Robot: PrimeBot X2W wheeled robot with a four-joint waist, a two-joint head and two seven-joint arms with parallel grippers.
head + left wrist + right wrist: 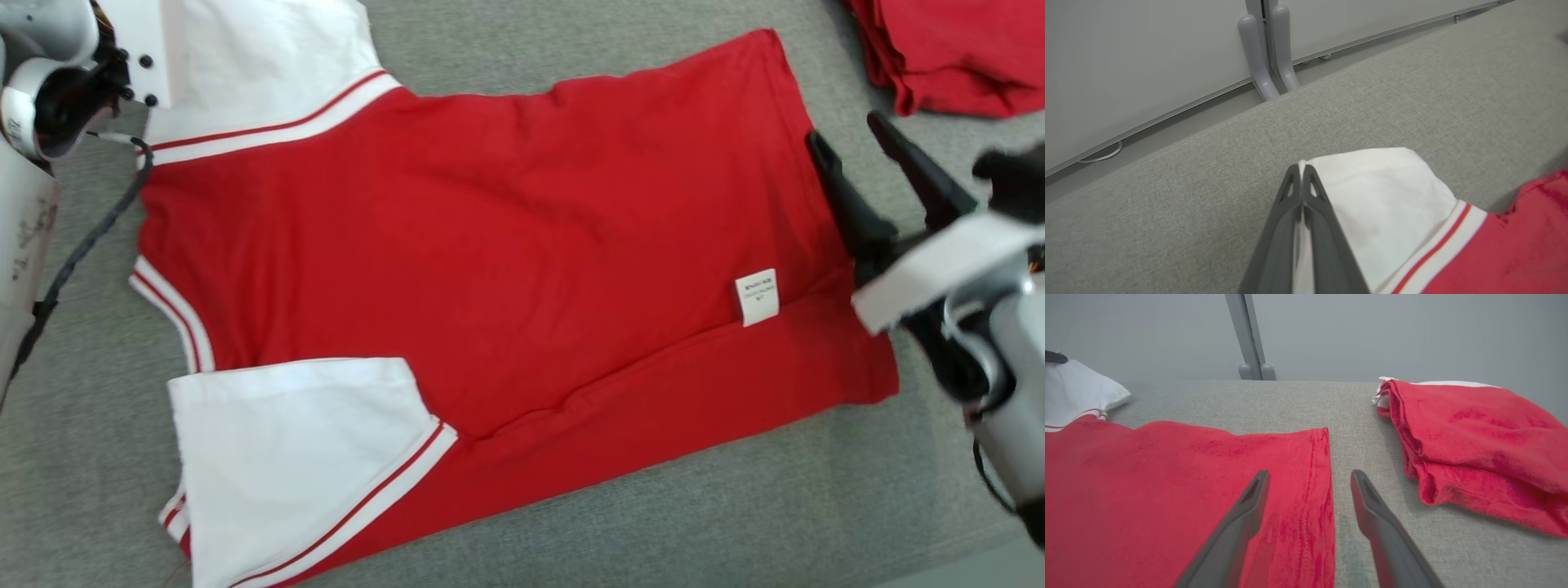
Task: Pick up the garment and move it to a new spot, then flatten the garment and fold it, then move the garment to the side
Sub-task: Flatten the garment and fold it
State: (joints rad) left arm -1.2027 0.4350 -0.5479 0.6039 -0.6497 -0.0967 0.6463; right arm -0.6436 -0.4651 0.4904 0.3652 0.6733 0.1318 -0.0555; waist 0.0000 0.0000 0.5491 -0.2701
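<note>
A red jersey shirt with white sleeves [490, 245] lies flat on a grey woven surface [816, 506]. The print on its small white rectangular label [757, 296], near the hem, is too small to read. The left gripper [1302, 168] is clenched on one white sleeve edge [1384, 196]. The right gripper [1310, 475] is spread wide astride the hem. A rumpled red cloth pile [1474, 437], partly cut off, lies beyond that hem.
</note>
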